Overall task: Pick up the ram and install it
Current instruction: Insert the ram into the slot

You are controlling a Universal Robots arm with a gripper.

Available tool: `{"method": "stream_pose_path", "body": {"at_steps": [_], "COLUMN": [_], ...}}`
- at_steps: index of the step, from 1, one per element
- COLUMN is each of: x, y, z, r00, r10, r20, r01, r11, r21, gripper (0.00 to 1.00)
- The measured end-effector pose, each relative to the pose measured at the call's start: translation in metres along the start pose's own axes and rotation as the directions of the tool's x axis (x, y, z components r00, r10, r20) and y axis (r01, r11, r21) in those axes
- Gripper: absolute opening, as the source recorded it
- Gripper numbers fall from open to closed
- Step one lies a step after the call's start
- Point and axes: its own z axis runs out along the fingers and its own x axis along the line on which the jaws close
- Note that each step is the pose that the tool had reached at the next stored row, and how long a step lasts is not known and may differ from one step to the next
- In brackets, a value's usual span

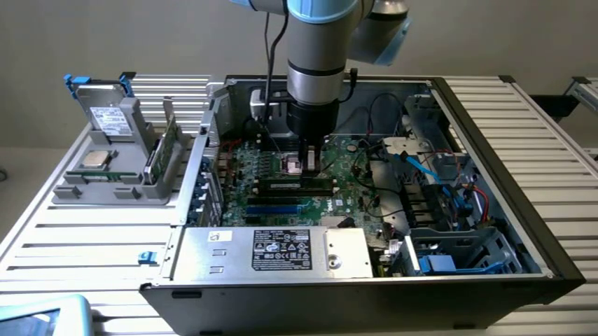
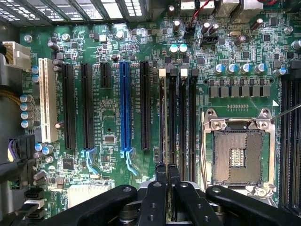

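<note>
**Speaker 1:** What are we looking at, and how far along is the job?

**Speaker 2:** We are looking into an open computer case [image 1: 486, 231] sitting on a slatted surface [image 1: 84, 231]. 1 robot arm [image 1: 318, 63] is reaching straight down to the green motherboard [image 2: 108, 117]. We are judging the task as well along. The ram [image 1: 294, 185] is standing on edge in a memory slot, so the picking up is looking done.

**Speaker 1:** Where is the ram sitting relative to the end effector?

**Speaker 2:** Directly beneath it. The end effector [image 1: 313, 170] is closed on the stick's upper edge. In the wrist view, we are seeing the ram as a thin pale line running away from the fingertips. It is lying in the slot farthest from the empty processor socket [image 2: 237, 155], in a row of 4.

**Speaker 1:** What is the end effector doing?

**Speaker 2:** It is pinching narrow, its 2 fingers [image 2: 173, 176] nearly meeting on the ram's edge.

**Speaker 1:** What is left?

**Speaker 2:** We are not able to tell whether the stick is sitting fully home or whether the slot's end latches are gripping it. The end effector is not yet letting go. Well apart, on the exterior view's left, a grey holder [image 1: 112, 187] is carrying another upright green board [image 1: 168, 154].
</note>
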Motion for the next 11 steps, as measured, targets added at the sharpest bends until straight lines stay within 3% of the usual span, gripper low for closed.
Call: {"method": "stream_pose_path", "body": {"at_steps": [11], "x": [0.0000], "y": [-0.0011], "z": [0.0000], "r00": [1.0000], "r10": [0.004], "r20": [-0.0002], "r01": [-0.004], "r11": [1.0000], "r21": [-0.0001], "gripper": [0.13]}}
